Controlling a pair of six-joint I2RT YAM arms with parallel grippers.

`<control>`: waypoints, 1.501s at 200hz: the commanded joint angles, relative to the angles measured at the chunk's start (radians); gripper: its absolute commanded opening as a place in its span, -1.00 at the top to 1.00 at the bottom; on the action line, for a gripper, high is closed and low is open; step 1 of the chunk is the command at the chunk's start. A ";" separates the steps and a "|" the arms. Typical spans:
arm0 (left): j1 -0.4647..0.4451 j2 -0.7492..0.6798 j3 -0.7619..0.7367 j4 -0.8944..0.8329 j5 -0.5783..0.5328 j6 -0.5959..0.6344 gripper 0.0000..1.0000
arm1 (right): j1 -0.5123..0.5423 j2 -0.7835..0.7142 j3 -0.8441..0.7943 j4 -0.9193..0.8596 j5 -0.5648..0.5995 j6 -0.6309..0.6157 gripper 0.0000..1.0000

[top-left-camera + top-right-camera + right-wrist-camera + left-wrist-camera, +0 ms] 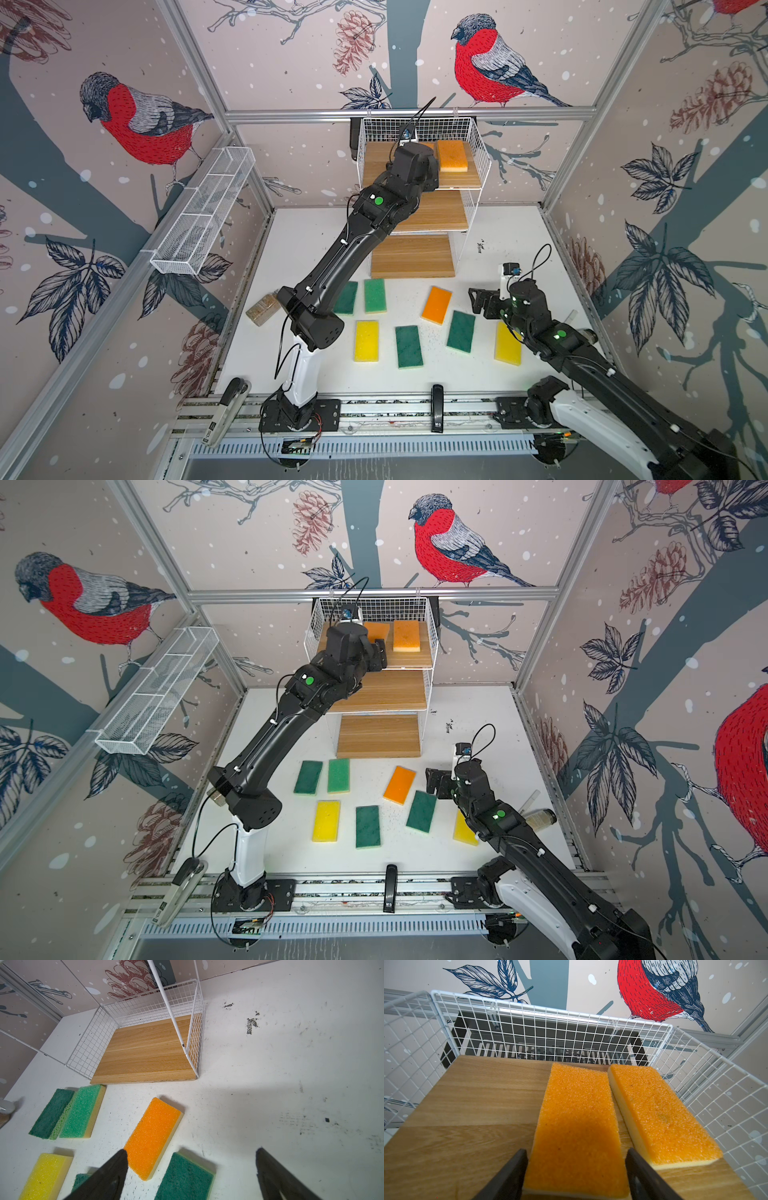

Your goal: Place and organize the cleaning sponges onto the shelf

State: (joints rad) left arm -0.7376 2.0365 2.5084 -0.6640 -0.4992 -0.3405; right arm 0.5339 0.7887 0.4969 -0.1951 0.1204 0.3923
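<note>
Cleaning sponges (pixel 577 1126): 2 orange lie side by side on the shelf's (pixel 477 1095) far top board, likely grouped by colour; 7 wait on the bench (pixel 498 232). Left fingers (pixel 510 1178) flank one, grip unclear; right fingers (pixel 108 1176) spread, empty.

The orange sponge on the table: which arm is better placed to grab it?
Right, probably: the right gripper hangs open beside that orange sponge, while the left gripper is up at the shelf, astride another sponge.

Bullfinch-and-pinecone wallpaper (pixel 124 116) encloses a scuffed white tabletop (pixel 507 224).
</note>
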 commanded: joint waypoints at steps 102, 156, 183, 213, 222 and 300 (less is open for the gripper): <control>0.001 -0.061 -0.023 0.000 0.067 -0.031 -0.52 | -0.001 -0.016 -0.003 0.016 -0.011 0.005 -0.91; 0.013 -0.093 -0.050 0.006 0.066 -0.031 -0.52 | 0.000 -0.017 0.001 0.018 -0.011 0.005 -0.91; 0.035 -0.112 -0.091 0.018 0.103 -0.053 -0.52 | -0.001 -0.016 0.001 0.018 -0.013 0.006 -0.91; 0.055 -0.118 -0.129 0.045 0.177 -0.074 -0.49 | -0.001 -0.023 -0.003 0.014 -0.012 0.006 -0.91; 0.058 -0.115 -0.129 0.045 0.183 -0.076 -0.49 | 0.000 -0.027 -0.004 0.014 -0.011 0.007 -0.91; 0.056 -0.108 -0.143 0.067 0.292 -0.098 -0.47 | 0.000 -0.045 -0.009 0.007 -0.001 0.007 -0.91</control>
State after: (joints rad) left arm -0.6834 1.9278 2.3734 -0.6346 -0.2550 -0.4217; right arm 0.5339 0.7460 0.4892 -0.1955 0.1062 0.3927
